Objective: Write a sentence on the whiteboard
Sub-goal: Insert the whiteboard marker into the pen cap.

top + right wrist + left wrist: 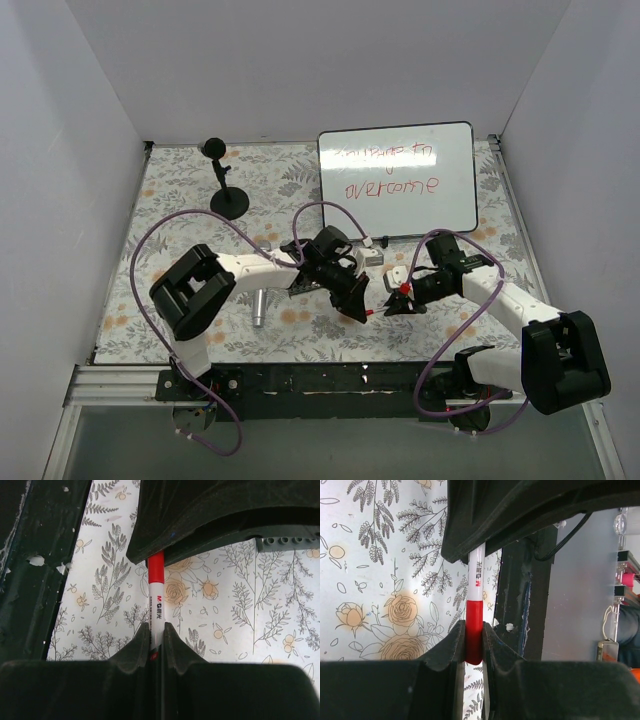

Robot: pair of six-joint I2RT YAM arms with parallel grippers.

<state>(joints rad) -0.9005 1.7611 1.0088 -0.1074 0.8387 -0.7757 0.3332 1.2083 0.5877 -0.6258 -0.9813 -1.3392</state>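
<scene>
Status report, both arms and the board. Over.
Left end effector shut on cap. Right end effector shut on marker. Whiteboard at back, sentence on it in red. Black stand left of board, apart.

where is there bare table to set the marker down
Bare cloth between the black stand and the whiteboard, and left of the stand up to the wall. Crowded in the middle, where the left gripper and right gripper both clamp the marker.

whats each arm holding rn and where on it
One red marker, shared: the left gripper has its jaws shut on the red cap end, and the right gripper has its jaws shut on the white barrel.
</scene>
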